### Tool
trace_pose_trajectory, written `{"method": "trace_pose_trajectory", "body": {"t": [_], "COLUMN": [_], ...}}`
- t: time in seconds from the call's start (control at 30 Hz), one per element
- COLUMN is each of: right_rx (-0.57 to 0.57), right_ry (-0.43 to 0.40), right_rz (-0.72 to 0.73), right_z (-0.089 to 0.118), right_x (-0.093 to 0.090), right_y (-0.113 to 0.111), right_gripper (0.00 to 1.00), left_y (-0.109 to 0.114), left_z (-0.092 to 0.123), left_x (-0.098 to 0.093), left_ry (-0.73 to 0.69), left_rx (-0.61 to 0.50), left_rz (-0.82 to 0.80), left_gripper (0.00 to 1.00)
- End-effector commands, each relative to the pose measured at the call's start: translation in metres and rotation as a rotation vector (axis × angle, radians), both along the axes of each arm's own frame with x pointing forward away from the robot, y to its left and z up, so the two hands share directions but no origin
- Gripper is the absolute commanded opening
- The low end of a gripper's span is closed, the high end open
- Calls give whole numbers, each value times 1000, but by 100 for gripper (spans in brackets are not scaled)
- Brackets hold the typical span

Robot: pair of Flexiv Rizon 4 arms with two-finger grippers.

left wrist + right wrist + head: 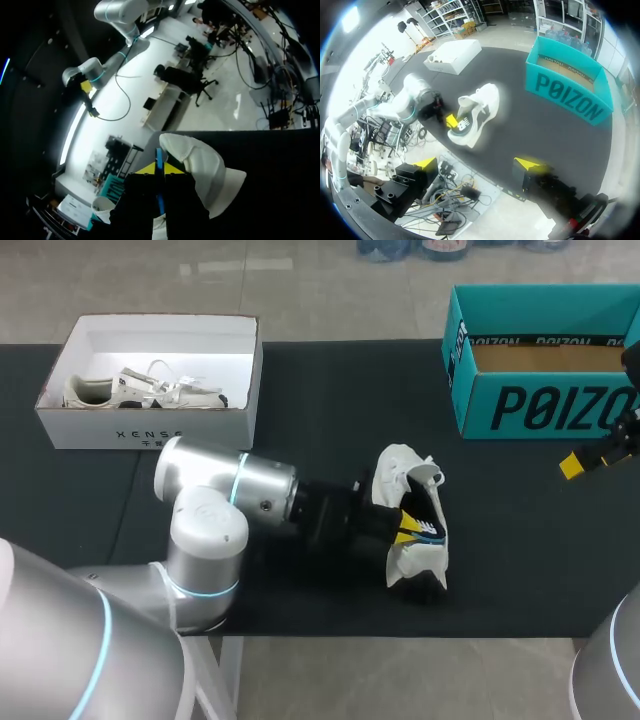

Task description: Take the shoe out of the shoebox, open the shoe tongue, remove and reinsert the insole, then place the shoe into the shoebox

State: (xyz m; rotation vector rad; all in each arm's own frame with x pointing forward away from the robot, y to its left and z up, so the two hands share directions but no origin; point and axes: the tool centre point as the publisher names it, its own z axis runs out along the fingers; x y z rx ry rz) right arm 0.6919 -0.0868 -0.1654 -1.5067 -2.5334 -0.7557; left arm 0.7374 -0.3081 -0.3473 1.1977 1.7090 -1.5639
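Shoe (405, 475) lies mid-tabletop (520, 540), its long axis running near to far. Your left hand (405, 532) meets it from the left, pinched narrow on a thin blue strip (159, 172) at the opening. Your right hand (477, 163), wide and empty, sits well apart at right.

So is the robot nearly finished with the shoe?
Not yet, about midway. Done: the shoe is out, lying on the table, and the teal shoebox looks empty. In hand: the left tool pinches a thin blue strip at the shoe, maybe the insole. Left: getting the insole back in and putting the shoe into the box. The right tool hangs open, off to the side.
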Motion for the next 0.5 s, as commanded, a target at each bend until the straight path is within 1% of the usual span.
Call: {"method": "trace_pose_trajectory", "body": {"t": [0.03,0.37,0.43,0.5], "right_rx": [-2,-2,-2,-2], "right_ry": [1,1,1,1], "right_rz": [-1,-1,-1,-1], "right_z": [-1,-1,-1,-1], "right_x": [1,1,1,1], "right_y": [1,1,1,1], "right_gripper": [100,100,100,100], "left_y": [-6,9,10,9], "left_z": [-11,-30,-34,-34], "left_x": [10,32,34,32], "left_ry": [-1,-21,-18,-12], "left_rx": [10,70,80,80], "left_rz": [-15,7,10,7], "left_gripper": [0,0,0,0]}}
